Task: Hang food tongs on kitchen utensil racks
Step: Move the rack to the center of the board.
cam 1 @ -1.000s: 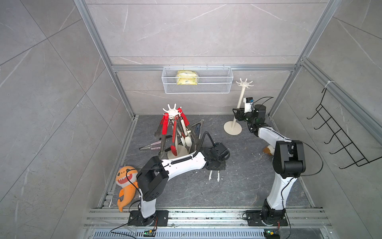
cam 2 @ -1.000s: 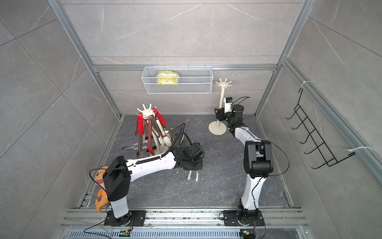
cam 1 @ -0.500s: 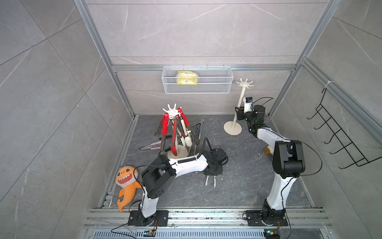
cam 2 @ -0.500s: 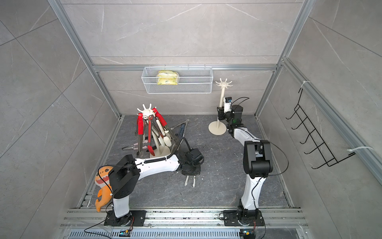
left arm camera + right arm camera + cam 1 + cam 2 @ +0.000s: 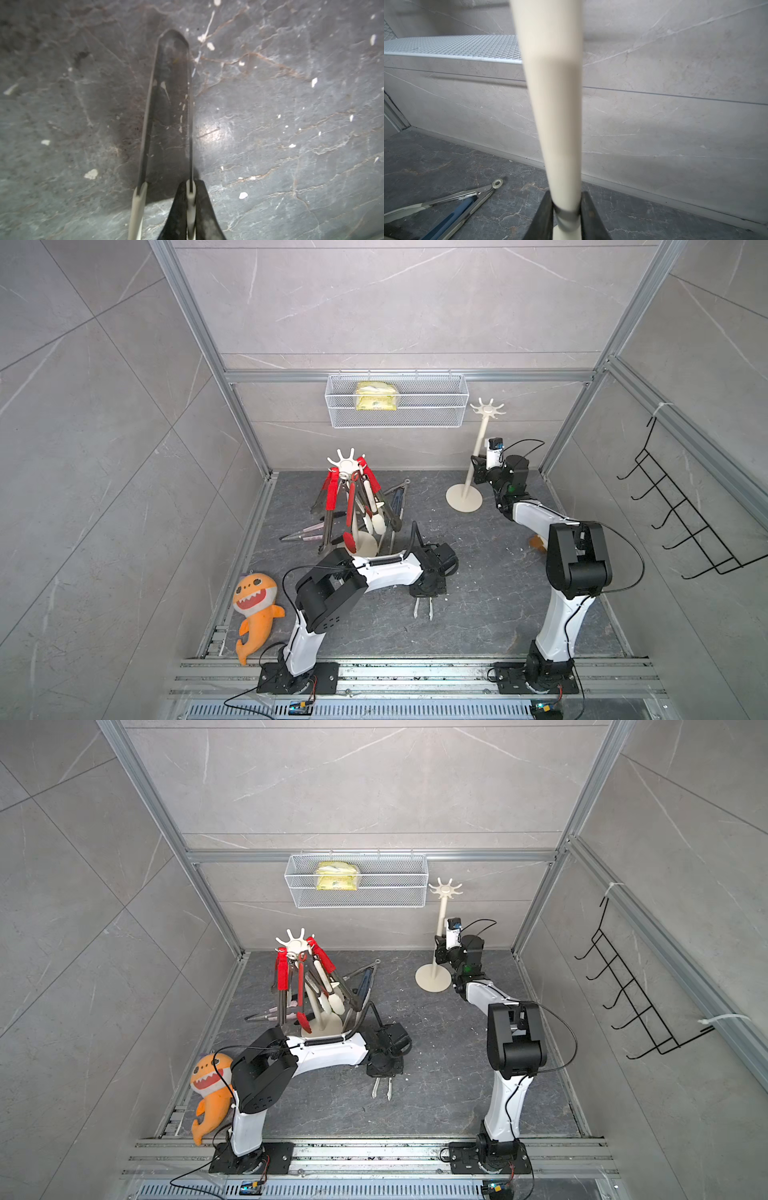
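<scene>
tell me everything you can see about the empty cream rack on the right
The cream rack looks like matte plastic or painted metal. It has a flat round base, one slim pole, and a crown of short prongs fanning out on top. Every prong is bare. It stands on the dark floor near the back wall, apart from the loaded rack. The right gripper has its jaws on either side of the pole, partway up, pressed against it.
</scene>
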